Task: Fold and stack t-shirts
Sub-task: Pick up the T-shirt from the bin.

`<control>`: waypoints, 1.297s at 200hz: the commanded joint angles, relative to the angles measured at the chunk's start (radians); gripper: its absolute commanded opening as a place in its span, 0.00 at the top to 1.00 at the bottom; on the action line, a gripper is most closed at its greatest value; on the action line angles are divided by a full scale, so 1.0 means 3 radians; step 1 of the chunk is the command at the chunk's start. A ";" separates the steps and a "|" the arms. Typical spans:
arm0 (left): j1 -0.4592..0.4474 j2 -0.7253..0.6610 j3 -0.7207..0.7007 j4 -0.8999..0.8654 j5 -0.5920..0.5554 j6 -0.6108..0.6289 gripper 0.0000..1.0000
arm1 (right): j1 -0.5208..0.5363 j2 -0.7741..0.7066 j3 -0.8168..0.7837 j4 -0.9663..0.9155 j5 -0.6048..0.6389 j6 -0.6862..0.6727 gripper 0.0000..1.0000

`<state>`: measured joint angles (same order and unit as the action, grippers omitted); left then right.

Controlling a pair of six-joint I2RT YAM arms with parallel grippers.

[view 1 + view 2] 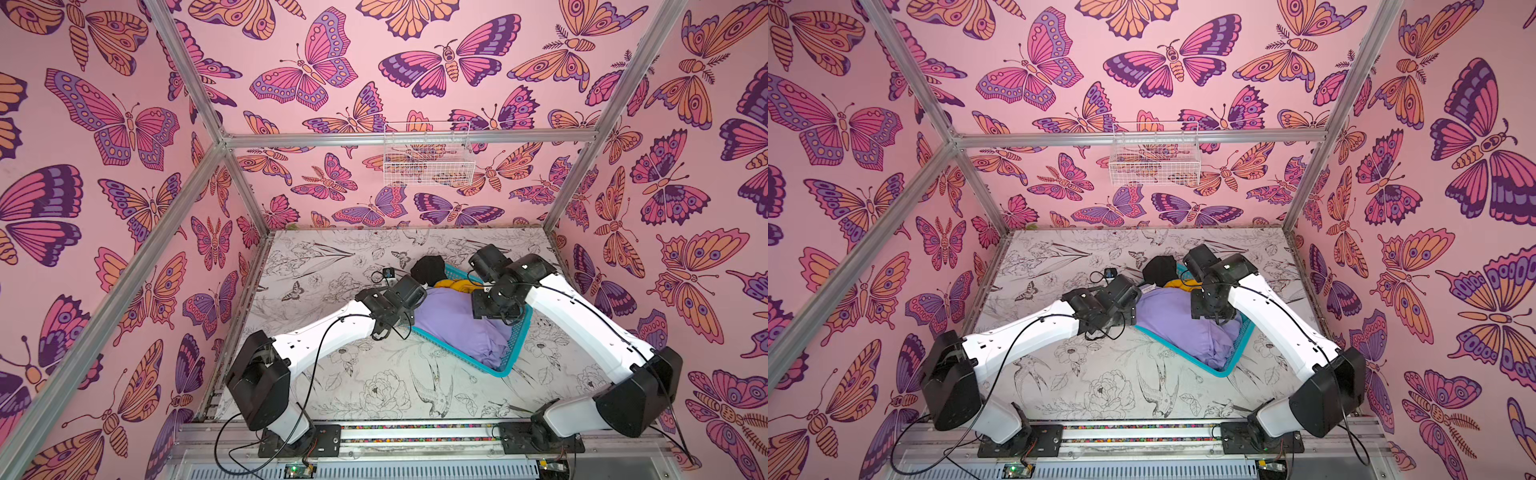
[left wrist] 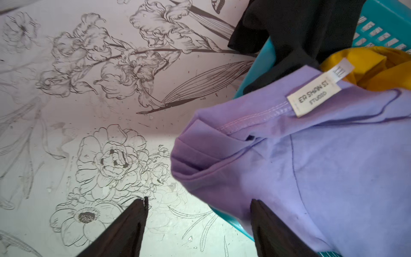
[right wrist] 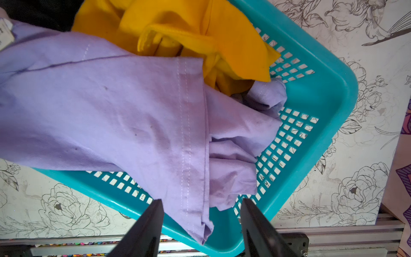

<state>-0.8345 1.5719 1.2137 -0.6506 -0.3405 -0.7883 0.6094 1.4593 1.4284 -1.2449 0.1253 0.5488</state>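
Left tool is hanging open and right tool part open by the soft lavender-purple cloth t-shirt, so a low grab may be pinching the teal plastic lattice basket too.

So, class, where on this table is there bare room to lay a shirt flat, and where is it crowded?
Free: the table between the basket and the left wall, and the strip between the basket's near corner and the front rail. Crowded: the basket, holding the lavender shirt, yellow shirt and black shirt.
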 commanded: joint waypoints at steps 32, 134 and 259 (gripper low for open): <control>0.0246 -0.0098 -0.0258 0.0736 0.0539 0.0230 0.26 | 0.0014 -0.0094 -0.0006 -0.0176 0.0115 -0.0020 0.39; 0.0276 0.0242 0.0135 0.0840 0.1170 0.0429 1.00 | 0.0014 0.0054 -0.0086 -0.0025 0.0024 -0.0028 0.43; -0.0006 -0.0129 0.1969 -0.0471 -0.0015 0.1204 1.00 | -0.0266 0.0346 -0.0428 0.0373 0.0313 -0.0278 0.78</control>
<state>-0.8146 1.5974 1.6630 -0.6773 -0.2096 -0.5381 0.5518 1.5261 1.3224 -1.1801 0.1883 0.5060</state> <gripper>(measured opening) 0.052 0.234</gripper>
